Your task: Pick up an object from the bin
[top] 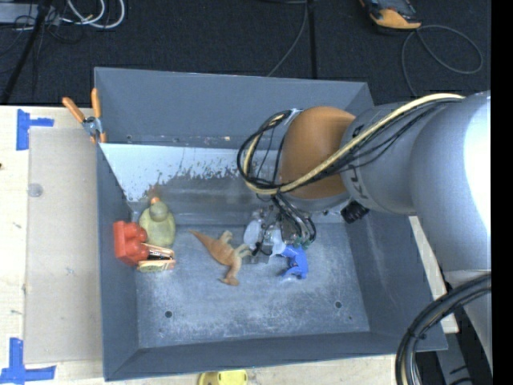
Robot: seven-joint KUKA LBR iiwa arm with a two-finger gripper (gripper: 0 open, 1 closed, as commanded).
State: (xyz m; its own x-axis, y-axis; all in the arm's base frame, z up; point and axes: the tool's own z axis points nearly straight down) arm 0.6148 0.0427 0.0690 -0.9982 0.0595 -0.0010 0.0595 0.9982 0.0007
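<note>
Hanging low over the middle of the bin (240,315), the end effector (268,239) has two small things close by. A tan toy dinosaur (223,251) lies just to its left, stretched across the floor with one end almost under the tool. A blue piece (294,263) lies just to its right, slightly toward the front. I cannot tell whether it is open, closed or holding anything. I'd guess either needs only a small sideways shift. A red block (128,241) and a yellow-green bottle (158,224) sit close together by the left wall.
</note>
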